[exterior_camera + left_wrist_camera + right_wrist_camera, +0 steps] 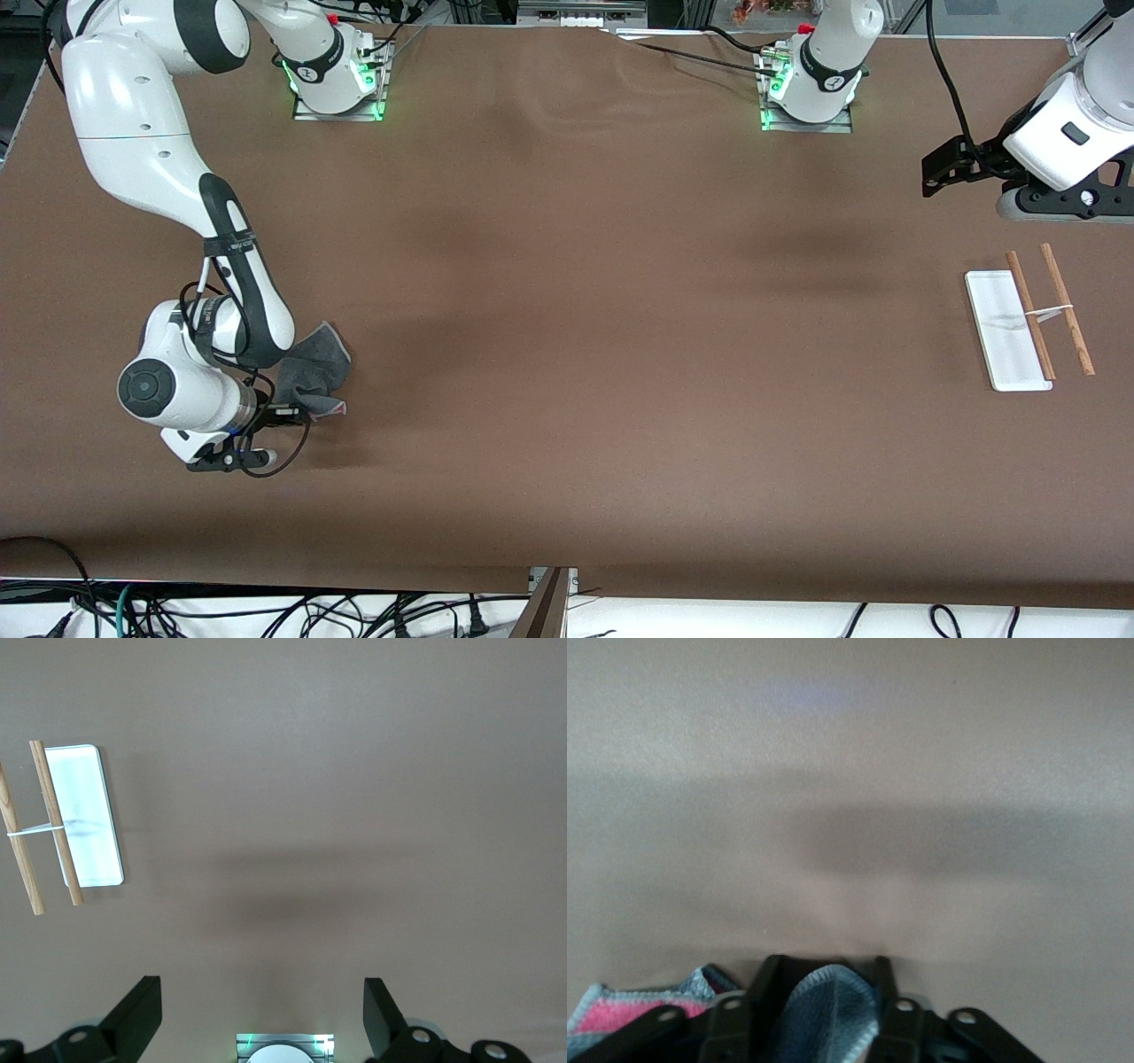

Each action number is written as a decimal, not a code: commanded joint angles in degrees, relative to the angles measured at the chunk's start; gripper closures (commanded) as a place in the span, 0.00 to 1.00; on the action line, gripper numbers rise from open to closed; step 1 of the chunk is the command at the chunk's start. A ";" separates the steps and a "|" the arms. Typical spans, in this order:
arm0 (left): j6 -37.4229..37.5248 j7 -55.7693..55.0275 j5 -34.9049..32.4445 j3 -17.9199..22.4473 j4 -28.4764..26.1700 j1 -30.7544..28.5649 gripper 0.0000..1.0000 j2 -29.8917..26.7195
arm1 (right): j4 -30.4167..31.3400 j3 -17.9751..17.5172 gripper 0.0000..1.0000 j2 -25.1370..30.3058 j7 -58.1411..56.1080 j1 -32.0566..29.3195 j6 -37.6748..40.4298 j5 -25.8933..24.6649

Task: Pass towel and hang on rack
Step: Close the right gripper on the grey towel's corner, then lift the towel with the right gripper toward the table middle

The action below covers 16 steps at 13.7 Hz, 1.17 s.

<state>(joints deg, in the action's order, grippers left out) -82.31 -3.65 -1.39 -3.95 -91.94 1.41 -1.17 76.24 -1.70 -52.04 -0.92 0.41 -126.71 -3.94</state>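
Observation:
The dark grey towel point(314, 368) is bunched in my right gripper point(288, 409), low over the table at the right arm's end. In the right wrist view a fold of the towel point(826, 1014) sits between the closing fingers of the right gripper point(824, 979), and its red-pink reverse shows beside them. The rack point(1008, 332) stands at the left arm's end, with a white base and two brown rods. My left gripper point(946, 170) hangs open and empty above the table near the rack. In the left wrist view the left gripper point(261, 1014) is wide open and the rack point(84, 819) lies off to one side.
The two arm bases point(337, 89) point(811, 93) stand along the table edge farthest from the front camera. A brown cloth covers the table point(576, 354). Cables hang under the edge nearest the front camera.

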 commanded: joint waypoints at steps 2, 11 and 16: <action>1.01 0.66 -1.42 -0.27 0.97 -0.35 0.00 -0.06 | -0.83 -0.23 0.93 0.53 0.21 0.12 4.71 -0.63; 1.01 0.66 -1.42 -0.27 0.88 -0.35 0.00 -0.06 | -8.74 -9.53 1.00 12.11 0.47 1.35 22.04 -0.02; 1.01 0.75 -1.42 -0.27 0.97 -0.35 0.00 -0.06 | -8.74 -14.56 1.00 19.59 0.39 7.66 22.92 0.16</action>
<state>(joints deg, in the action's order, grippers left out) -82.31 -3.65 -1.39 -3.92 -91.92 1.39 -1.17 66.15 -15.79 -35.32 -0.62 6.03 -104.19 -3.90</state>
